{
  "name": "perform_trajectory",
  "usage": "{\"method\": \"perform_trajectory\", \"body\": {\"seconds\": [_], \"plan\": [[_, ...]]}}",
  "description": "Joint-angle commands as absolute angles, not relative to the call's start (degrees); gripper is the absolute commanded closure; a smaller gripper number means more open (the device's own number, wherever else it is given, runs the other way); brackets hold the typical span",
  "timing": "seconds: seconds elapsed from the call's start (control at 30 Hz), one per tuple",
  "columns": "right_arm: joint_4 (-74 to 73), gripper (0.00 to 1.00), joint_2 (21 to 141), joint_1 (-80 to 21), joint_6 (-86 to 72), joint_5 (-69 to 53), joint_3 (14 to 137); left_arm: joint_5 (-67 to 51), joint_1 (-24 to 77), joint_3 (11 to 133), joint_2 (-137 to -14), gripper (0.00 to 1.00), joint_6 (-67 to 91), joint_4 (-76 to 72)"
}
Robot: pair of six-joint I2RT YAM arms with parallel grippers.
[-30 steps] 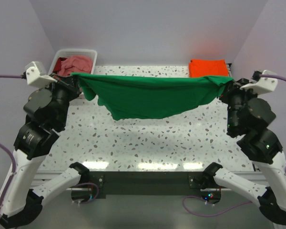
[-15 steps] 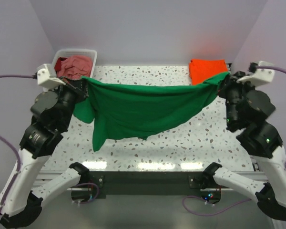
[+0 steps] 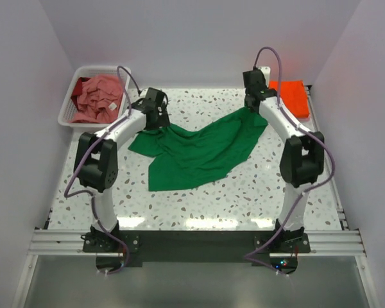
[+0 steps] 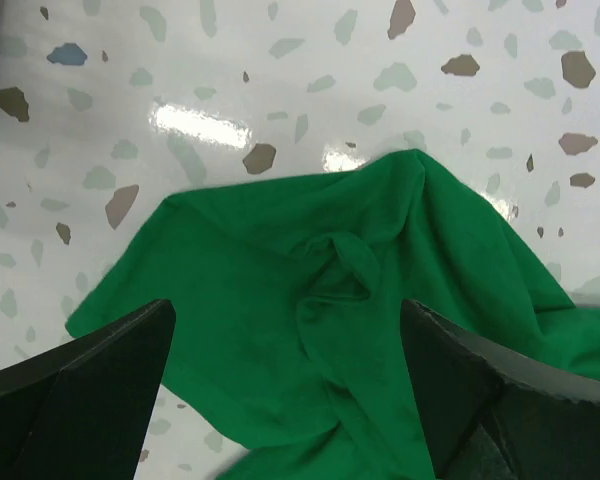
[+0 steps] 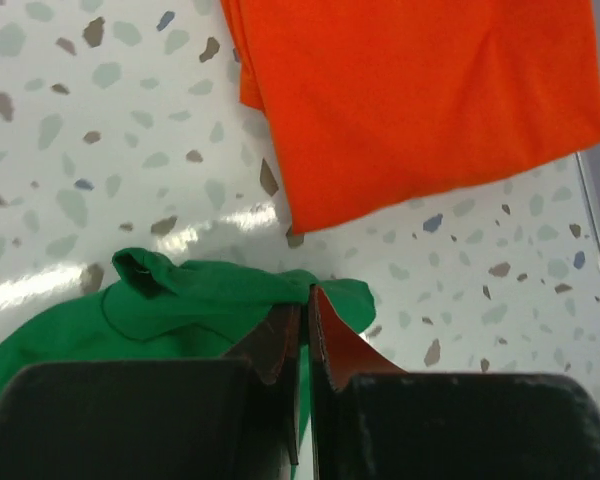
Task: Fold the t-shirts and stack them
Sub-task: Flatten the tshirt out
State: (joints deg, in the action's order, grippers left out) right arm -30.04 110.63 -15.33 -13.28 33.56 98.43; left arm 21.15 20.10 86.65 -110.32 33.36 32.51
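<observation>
Left pincer (image 4: 290, 385): mine, jaws spread wide, holding nothing. It hangs over the upper left end of the green shirt (image 3: 199, 151), with one finger (image 4: 90, 370) at each lower corner of the wrist view.
Right pincer (image 5: 306, 305): mine, closed on a bunched edge at the shirt's upper right end.
Green shirt: unfolded and rumpled, lying across the middle of the table (image 3: 256, 186). It runs from lower left of centre up toward the upper right. I cannot tell whether the pinched end is clear of the surface.
Orange shirt (image 3: 294, 96): folded, in the upper right corner of the table. It is near my right pincer, with bare table between it and the green cloth.
Pink shirt (image 3: 99, 96): heaped in the basket (image 3: 65, 114).
Basket: white, slatted, upper left of the top view, apart from my left pincer.
Obstructions: my left forearm covers the shirt's upper left corner in the top view. My right fingers hide part of the pinched edge.
</observation>
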Motion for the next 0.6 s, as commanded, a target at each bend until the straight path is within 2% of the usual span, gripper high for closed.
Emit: {"method": "perform_trajectory", "body": {"seconds": [0.0,0.03,0.07,0.13,0.17,0.2,0.4,0.57], "plan": [[-32.43,0.96,115.91,-12.83,-13.89,31.11,110.28,22.23,19.25,93.34,-107.93,0.0,31.38,33.75],[-32.87,0.9,118.8,-12.57,-13.54,31.29,111.78,22.41,19.16,91.77,-107.58,0.0,31.12,32.97],[-32.87,0.68,119.87,-12.48,-13.01,31.03,114.23,22.5,18.9,90.89,-106.62,0.0,31.03,32.61],[-32.61,0.39,120.93,-12.57,-11.78,29.98,115.31,23.02,18.55,88.08,-105.47,0.0,31.37,32.52],[-32.17,0.09,120.94,-12.57,-11.6,29.19,115.14,23.29,18.2,87.02,-104.08,0.0,32.07,32.52],[-31.91,0.02,120.5,-12.57,-11.34,29.01,114.7,23.47,18.11,85.88,-103.11,0.0,32.43,32.52],[-30.15,0.01,111.64,-14.14,-11.16,22.51,106.54,24.08,16.35,76.83,-94.06,0.0,36.38,32.35],[-27.34,0.01,101.09,-24.15,-12.91,17.33,91.02,24.61,15.38,67.69,-83.79,0.0,40.25,31.64]]}}
